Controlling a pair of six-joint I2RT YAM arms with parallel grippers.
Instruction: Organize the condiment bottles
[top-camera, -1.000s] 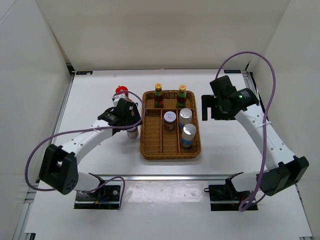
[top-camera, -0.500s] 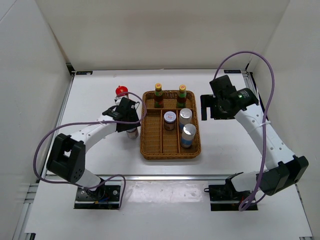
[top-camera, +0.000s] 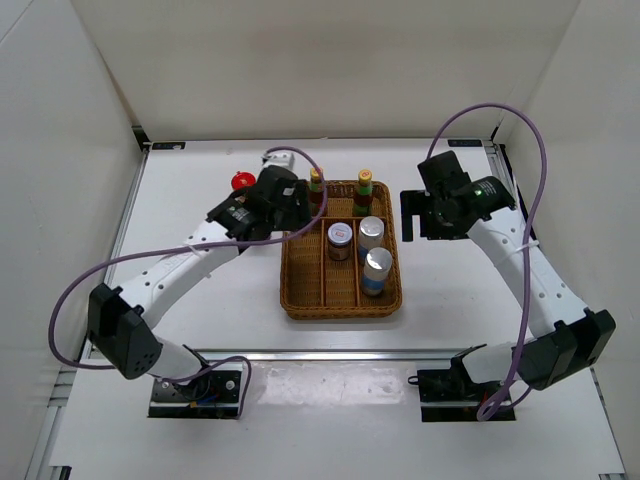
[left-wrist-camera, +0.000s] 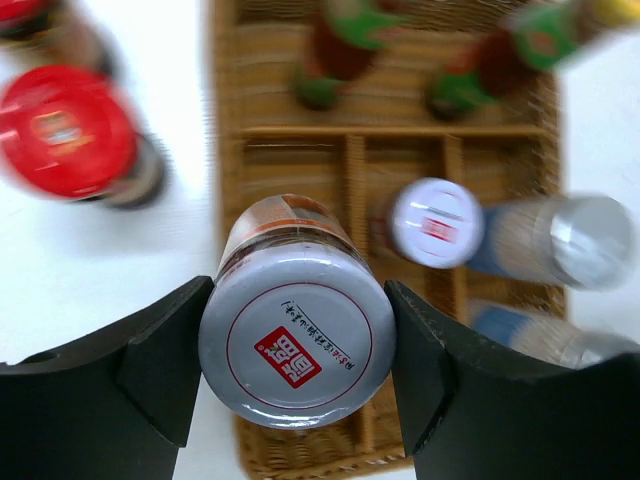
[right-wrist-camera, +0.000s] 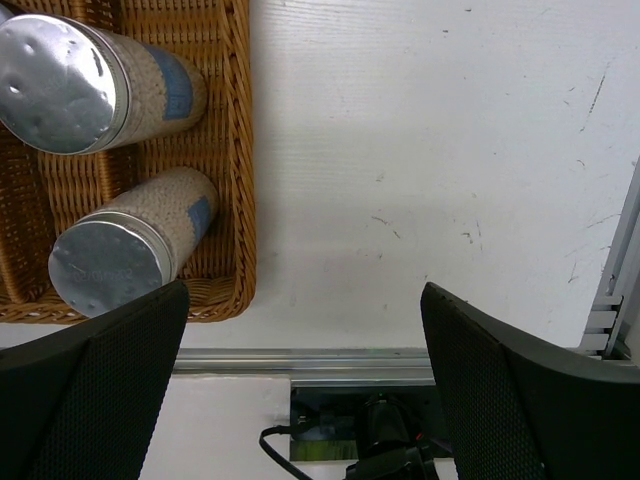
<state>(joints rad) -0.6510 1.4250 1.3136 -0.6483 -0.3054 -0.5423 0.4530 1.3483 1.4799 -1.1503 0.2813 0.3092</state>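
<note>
On the left of the white desk (top-camera: 240, 310), just beyond the tray's far-left corner, stands a round red-capped jar (top-camera: 240, 181). The left wrist view shows a second red cap at its upper-left corner, too blurred and cut off to say more.

Next comes the left gripper (left-wrist-camera: 296, 362). Its two black fingers (left-wrist-camera: 150, 355) are drawn in against the sides of a brown glass jar with a silver lid (left-wrist-camera: 297, 335), and it has that jar firmly in hold. The jar hangs tilted with its long axis well off vertical, lid towards the wrist camera. It is off the desk and over the left part of the brown wicker divided tray (top-camera: 292, 305). Below it lies the tray's long left compartment, which looks bare. So the jar's place is probably straight down, or a little to the right.

In the tray, two slim dark bottles with yellow caps (top-camera: 317, 178) stand in the far compartment. The matching silver-lidded brown jar (top-camera: 339, 235) stands in the middle lane. Two silver-lidded jars with blue-and-white labels (top-camera: 378, 262) stand in the right lane.

The right gripper (right-wrist-camera: 305, 340) hangs over bare desk just right of the tray, with its jaws spread wide and nothing between them. The left arm is plainly the nearer one for this placement.
</note>
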